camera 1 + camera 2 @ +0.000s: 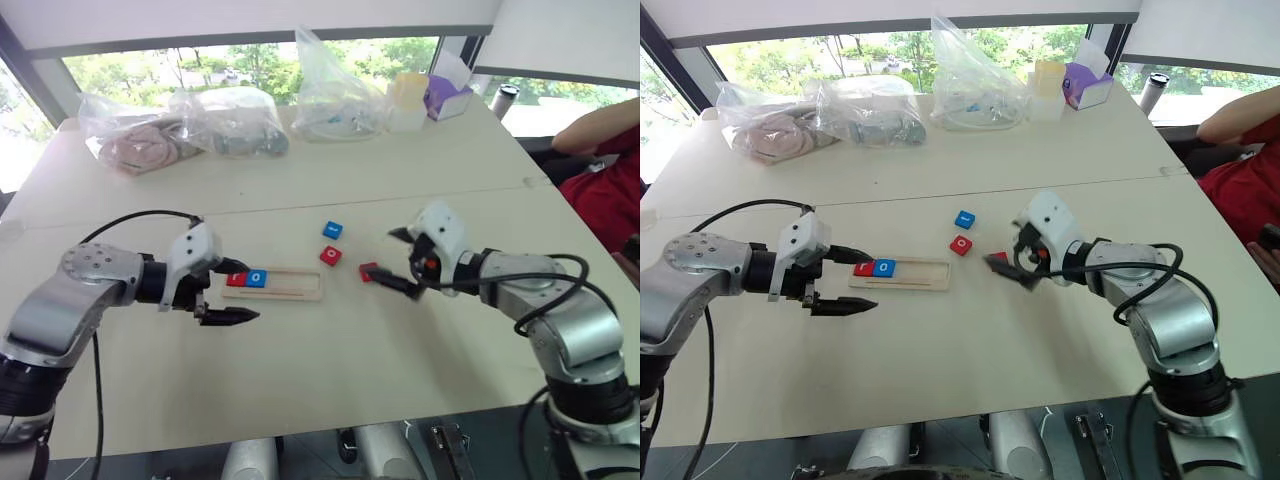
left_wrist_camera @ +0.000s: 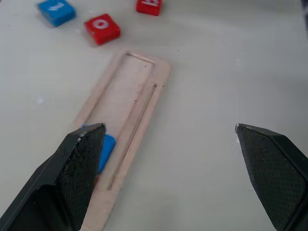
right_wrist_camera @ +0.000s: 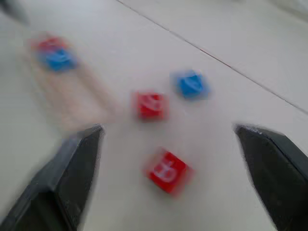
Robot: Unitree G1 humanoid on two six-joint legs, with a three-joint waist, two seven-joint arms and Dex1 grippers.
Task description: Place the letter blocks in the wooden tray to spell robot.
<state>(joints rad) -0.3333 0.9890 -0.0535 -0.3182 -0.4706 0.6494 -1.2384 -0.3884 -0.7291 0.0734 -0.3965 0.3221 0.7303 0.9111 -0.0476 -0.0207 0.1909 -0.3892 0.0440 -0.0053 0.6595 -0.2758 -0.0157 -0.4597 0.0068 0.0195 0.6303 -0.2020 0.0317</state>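
A pale table holds everything, with clear plastic bags along its far edge and a person's red sleeve at the right. The wooden tray lies near the middle, a red block and a blue block side by side at its left end. The left gripper hovers just beside that end, jaws spread wide and holding nothing. The right gripper is likewise wide open and empty, above a loose red block. Nearby on the table lie another red block and a blue one.
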